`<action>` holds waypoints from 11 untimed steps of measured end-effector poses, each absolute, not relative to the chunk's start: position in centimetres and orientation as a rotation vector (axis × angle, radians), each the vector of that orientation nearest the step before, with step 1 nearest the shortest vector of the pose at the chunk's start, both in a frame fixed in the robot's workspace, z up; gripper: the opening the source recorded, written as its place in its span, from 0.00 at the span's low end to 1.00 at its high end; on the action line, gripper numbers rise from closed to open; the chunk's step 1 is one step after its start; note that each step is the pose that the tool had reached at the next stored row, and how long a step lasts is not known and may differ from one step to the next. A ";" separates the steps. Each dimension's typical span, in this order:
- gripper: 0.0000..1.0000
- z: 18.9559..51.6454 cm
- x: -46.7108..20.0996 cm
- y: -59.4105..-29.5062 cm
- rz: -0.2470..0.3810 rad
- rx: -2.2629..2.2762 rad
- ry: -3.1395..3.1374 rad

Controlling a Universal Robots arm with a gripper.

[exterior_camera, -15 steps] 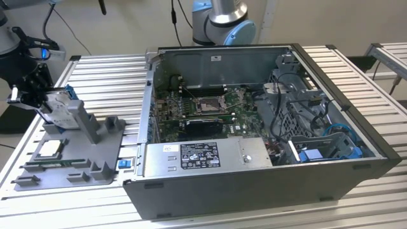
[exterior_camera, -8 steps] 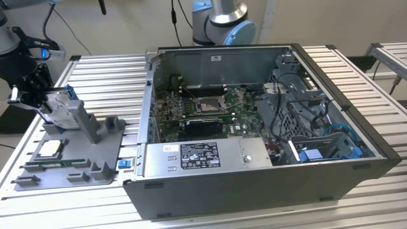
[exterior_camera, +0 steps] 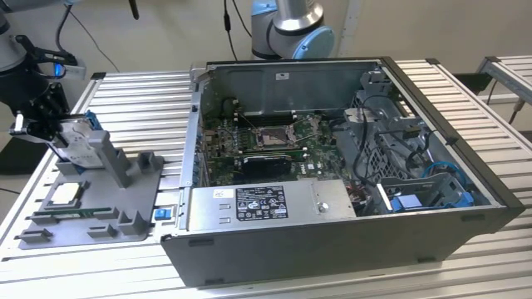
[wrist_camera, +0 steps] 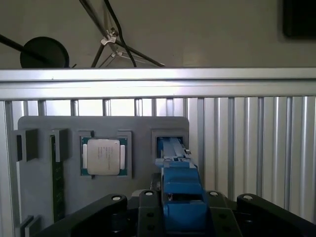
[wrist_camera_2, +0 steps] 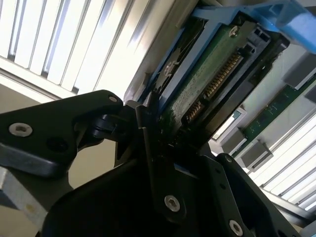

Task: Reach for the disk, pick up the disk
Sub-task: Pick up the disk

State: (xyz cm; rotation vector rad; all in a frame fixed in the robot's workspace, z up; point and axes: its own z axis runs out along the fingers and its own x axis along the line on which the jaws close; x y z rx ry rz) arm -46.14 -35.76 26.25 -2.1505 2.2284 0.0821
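We're watching the black gripper [exterior_camera: 50,128] straddle the silver metal disk in its bright blue plastic bracket [exterior_camera: 76,138], which stands on edge in the grey plastic tray [exterior_camera: 133,194] at the exterior view's left, and we can't tell whether it is clamped.

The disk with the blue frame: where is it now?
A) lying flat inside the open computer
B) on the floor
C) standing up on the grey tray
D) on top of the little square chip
C: in the exterior view the disk stands upright on the grey tray, outside the open computer case, and the square chip lies apart from it on the same tray.
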 end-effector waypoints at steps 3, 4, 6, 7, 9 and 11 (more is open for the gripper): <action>0.00 26.7 -46.1 -35.8 0.082 -2.151 2.228; 0.00 27.0 -46.1 -35.8 0.082 -2.151 2.228; 0.00 27.5 -46.1 -35.8 0.082 -2.151 2.229; 0.00 27.7 -46.1 -35.8 0.082 -2.150 2.228; 0.00 28.2 -46.1 -35.8 0.082 -2.151 2.229; 0.00 28.5 -46.1 -35.8 0.082 -2.151 2.229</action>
